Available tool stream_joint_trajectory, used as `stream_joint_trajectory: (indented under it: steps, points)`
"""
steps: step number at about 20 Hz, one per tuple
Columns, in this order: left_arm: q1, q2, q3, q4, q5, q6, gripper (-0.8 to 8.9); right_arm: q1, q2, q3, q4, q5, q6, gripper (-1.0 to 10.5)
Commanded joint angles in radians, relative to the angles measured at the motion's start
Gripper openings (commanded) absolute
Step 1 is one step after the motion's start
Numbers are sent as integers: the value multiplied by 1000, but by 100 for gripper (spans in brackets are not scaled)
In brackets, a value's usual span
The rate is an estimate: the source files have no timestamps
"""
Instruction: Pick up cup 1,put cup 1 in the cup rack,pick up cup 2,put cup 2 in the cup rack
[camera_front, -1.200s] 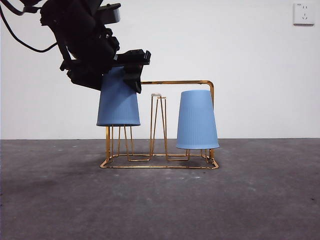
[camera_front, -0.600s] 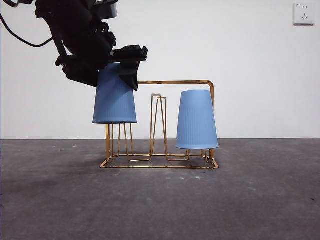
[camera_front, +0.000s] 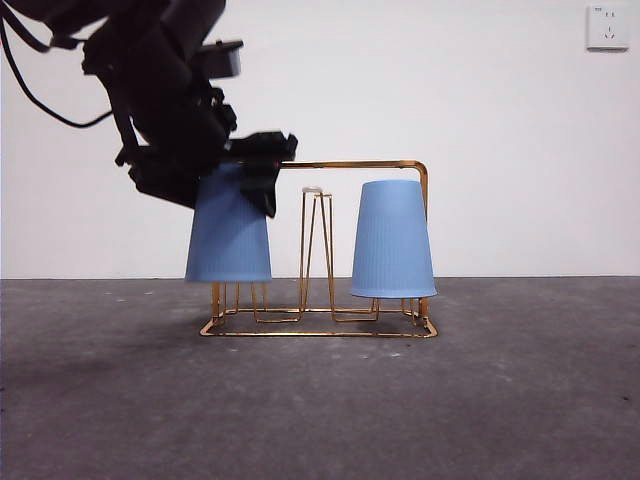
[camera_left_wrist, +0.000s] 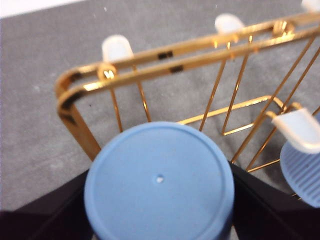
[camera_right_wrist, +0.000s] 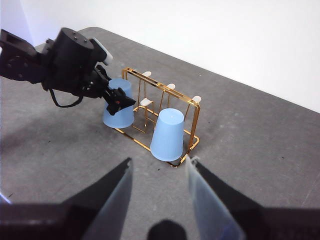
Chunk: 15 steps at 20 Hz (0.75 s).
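Low level front view, close left wrist view, high distant right wrist view (all sharing the cup rack (camera_front: 318, 250)).

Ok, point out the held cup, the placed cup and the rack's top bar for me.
held cup (camera_front: 228, 240), front view, ribbed side wall below the jaws
placed cup (camera_front: 392, 240), front view, middle of its side wall
cup rack (camera_front: 360, 164), front view, top bar of the frame

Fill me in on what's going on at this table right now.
The left pincer is clamped on an upside-down blue cup and has it over a prong at one end of the gold cup rack. A second blue cup already sits upside down at the rack's other end, and the middle prong is bare. The right pincer hangs open, well away from the rack, holding nothing.
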Motion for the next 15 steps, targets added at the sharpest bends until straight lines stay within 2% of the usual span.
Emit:
stream_joint_trajectory:
  steps: [1, 4, 5, 6, 7, 8, 9, 13, 15]
  points:
    - [2, 23, -3, 2, 0, -8, -8, -1, -2, -1, 3, 3, 10, 185]
    - [2, 28, -3, -32, 0, -26, 5, -1, -2, -1, 1, 3, 10, 185]
    - [3, 28, -3, -48, 2, -25, 50, -1, -2, -1, 0, 3, 10, 185]
    - [5, 28, -3, -64, 4, -25, 153, -1, -2, -1, -1, 3, 10, 185]
    - [7, 28, -3, -88, 5, -25, 308, -1, -2, -1, -1, 3, 10, 185]
    - [10, 28, -3, -108, 5, -25, 410, -1, -2, -1, -2, 3, 10, 185]
    - [11, 28, -3, -132, 5, -25, 471, -1, -3, -1, -2, 3, 10, 185]
    - [11, 27, -3, -191, 15, -26, 474, -1, -2, -1, -5, 3, 6, 185]
    - [11, 26, -2, -196, 31, -26, 530, -1, -3, -1, -13, 3, 6, 185]
